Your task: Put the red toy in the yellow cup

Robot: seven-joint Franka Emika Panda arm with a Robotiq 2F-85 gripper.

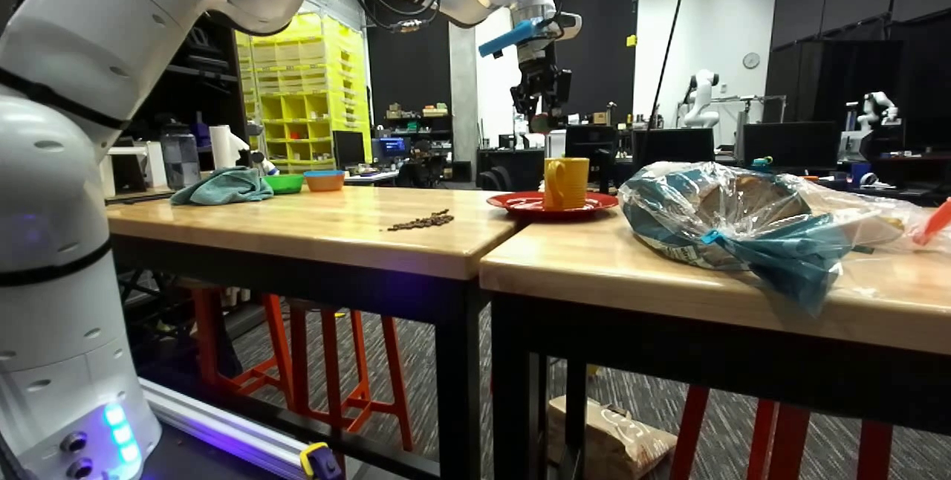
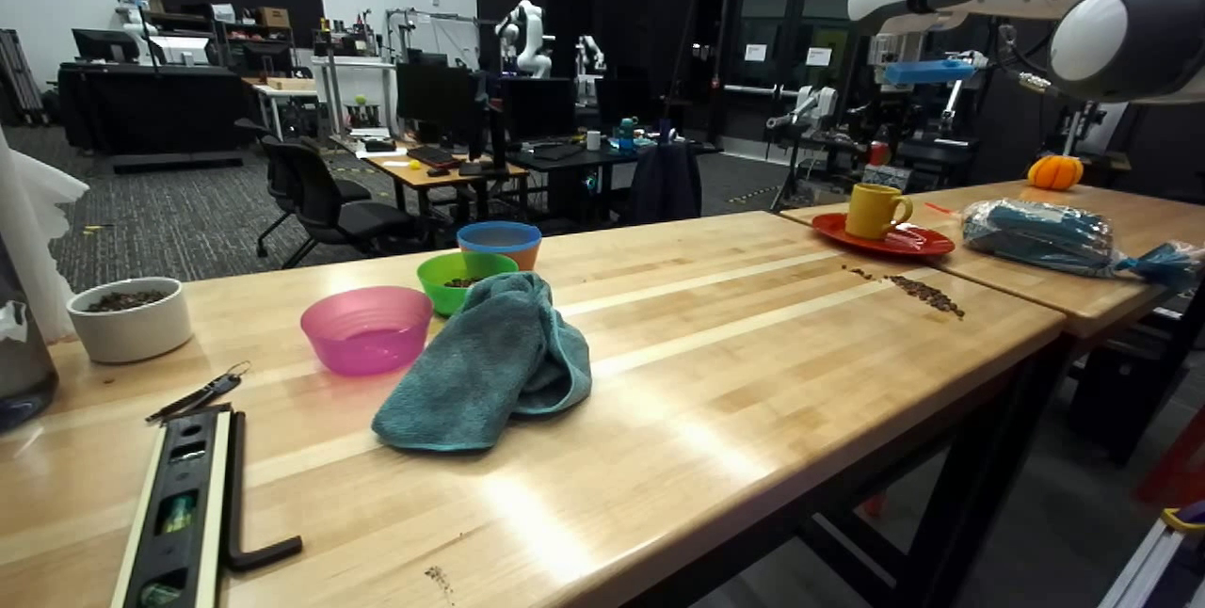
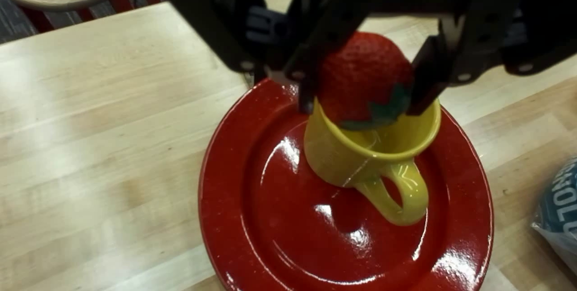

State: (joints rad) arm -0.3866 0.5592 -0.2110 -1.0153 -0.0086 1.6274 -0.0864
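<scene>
The red toy, a strawberry with green leaves, sits between the fingers of my gripper in the wrist view. Both fingers press against its sides, so the gripper is shut on it. The yellow cup stands upright on a red plate, its handle towards the bottom of the wrist view. The toy overlaps the cup's mouth there. In an exterior view the gripper and toy hang above the yellow cup, with a gap between. The cup and red toy show in an exterior view too.
The red plate lies by the seam of two wooden tables. A plastic-wrapped teal bag lies beside it. Brown pellets lie on the table. A teal towel, a pink bowl and other bowls stand further off.
</scene>
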